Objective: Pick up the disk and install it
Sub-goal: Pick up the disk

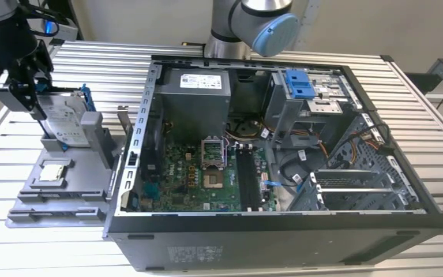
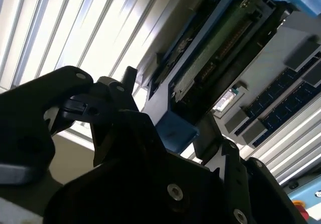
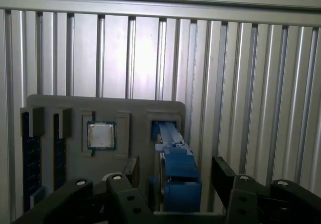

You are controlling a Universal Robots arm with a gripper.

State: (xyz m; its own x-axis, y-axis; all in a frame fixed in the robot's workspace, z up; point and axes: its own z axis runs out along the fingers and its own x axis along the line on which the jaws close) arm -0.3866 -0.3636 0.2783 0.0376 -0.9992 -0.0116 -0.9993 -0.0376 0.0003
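Black pincer, fingers apart, straddles the top edge of the upright, blue-railed silver-grey hard disk, slotted in a grey plastic holder; open slatted metal surface surrounds.

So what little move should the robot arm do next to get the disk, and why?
Probably close the gripper on the disk. In the first wrist view the fingers stand on either side of the disk's blue rail with a gap on each side, so nothing is gripped yet. The disk stands upright in its slot in the grey holder, so squeezing looks like the right small step.
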